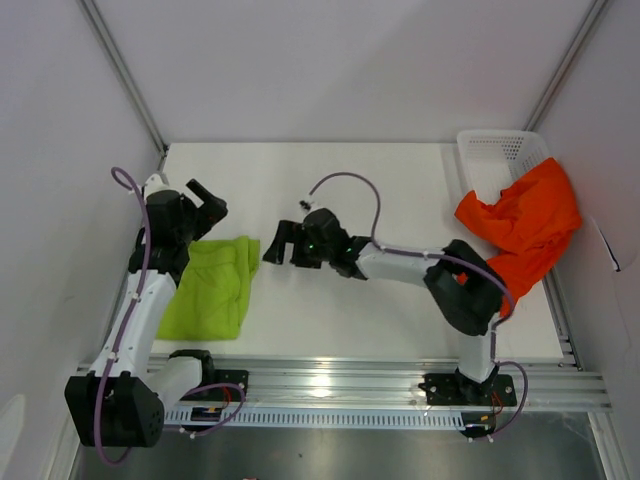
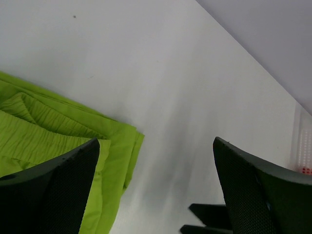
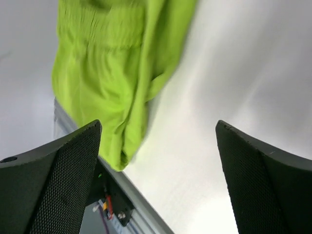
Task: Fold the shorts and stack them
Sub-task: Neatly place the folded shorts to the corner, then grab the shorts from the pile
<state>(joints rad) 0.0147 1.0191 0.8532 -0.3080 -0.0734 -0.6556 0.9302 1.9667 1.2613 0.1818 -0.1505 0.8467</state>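
The lime green shorts lie folded flat at the table's left front; they also fill the left of the left wrist view and the top of the right wrist view. My left gripper hangs open high above their far edge, nothing between its fingers. My right gripper stands open a little to the right of the green shorts, holding nothing. The orange-red shorts lie crumpled at the far right, partly draped over the basket.
A white mesh basket stands at the back right corner, also glimpsed in the left wrist view. The aluminium rail runs along the near table edge. Grey walls close in the sides and back.
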